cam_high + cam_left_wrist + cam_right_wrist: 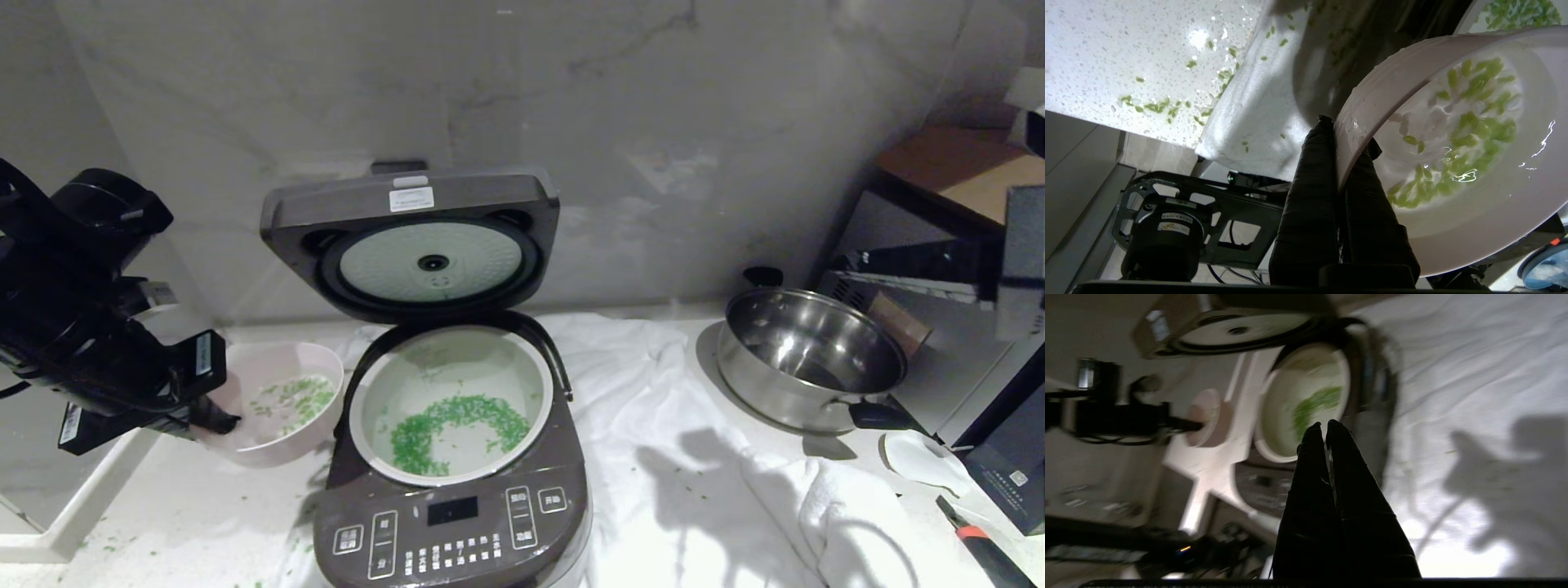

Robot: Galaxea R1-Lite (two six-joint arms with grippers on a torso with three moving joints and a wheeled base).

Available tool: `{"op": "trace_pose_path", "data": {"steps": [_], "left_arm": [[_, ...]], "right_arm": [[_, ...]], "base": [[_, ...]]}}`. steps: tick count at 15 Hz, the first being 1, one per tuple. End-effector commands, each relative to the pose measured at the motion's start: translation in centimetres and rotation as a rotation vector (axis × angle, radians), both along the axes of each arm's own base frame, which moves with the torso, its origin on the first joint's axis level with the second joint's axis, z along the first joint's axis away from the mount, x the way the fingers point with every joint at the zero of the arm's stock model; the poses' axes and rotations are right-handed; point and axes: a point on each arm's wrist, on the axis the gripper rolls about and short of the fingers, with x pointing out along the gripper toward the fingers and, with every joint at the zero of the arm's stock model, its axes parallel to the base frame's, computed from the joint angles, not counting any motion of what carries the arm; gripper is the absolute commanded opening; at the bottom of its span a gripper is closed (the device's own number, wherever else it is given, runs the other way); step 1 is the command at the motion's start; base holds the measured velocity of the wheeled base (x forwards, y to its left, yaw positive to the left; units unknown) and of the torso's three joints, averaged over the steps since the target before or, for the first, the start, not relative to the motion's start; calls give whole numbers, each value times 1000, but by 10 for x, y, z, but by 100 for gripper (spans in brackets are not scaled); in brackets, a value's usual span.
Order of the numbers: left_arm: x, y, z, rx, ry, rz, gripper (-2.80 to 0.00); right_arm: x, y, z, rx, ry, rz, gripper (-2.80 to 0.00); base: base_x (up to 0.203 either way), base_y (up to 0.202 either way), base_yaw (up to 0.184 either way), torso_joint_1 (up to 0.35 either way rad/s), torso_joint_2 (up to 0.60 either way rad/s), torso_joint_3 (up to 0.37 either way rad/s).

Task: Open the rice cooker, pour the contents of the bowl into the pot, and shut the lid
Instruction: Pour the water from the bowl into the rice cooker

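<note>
A pale grey, faintly veined stone wall (571,106) is rising behind a white speckled countertop (163,523). A rumpled white cloth (702,457) is covering the counter, catching dark shadows under dim overhead light.

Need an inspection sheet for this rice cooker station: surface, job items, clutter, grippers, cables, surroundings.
Surface: pale speckled counter, white cloth spread under and right of the rice cooker.
Job's things: lid up; pot holds green grains; bowl left of cooker, some grains remaining inside.
Clutter: stray grains on counter and cloth; steel saucepan; white spoon rest; red-handled tool.
Grippers: left gripper pinches the bowl's rim; right gripper shut, empty, above the cloth.
Cables: dark ones beneath the left arm.
Surroundings: marble wall, silver appliance at right.
</note>
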Motion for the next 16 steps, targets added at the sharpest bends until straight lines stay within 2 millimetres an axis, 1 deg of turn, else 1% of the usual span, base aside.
{"op": "trace_pose_path", "data": {"steps": [1,3,5,6,9,14,16], "left_arm": [[-7,-5,3,-9,-3,-4,-280],[-12,-10,4,-11,3,-19,-280],[-14,-14,5,-17,9,-22,-280],[-16,-15,5,-17,7,-25,-280],[-18,-16,3,-16,18,-30,-280],[-23,-23,4,-25,20,-44,-280],[-24,-30,5,-32,24,-54,-280]], "right_arm": [[54,25,0,69,172,123,-280],[75,45,-1,102,285,183,-280],[90,65,-1,145,365,229,-280],[96,70,-2,171,402,253,-280],[114,79,-13,191,470,277,-280],[158,96,-17,196,488,297,-280],[172,103,-22,194,497,300,-280]], "base": [[0,0,0,0,0,0],[0,0,0,0,0,0],[0,0,0,0,0,0],[0,0,0,0,0,0],[0,0,0,0,0,0],[0,0,0,0,0,0],[0,0,0,0,0,0]]}}
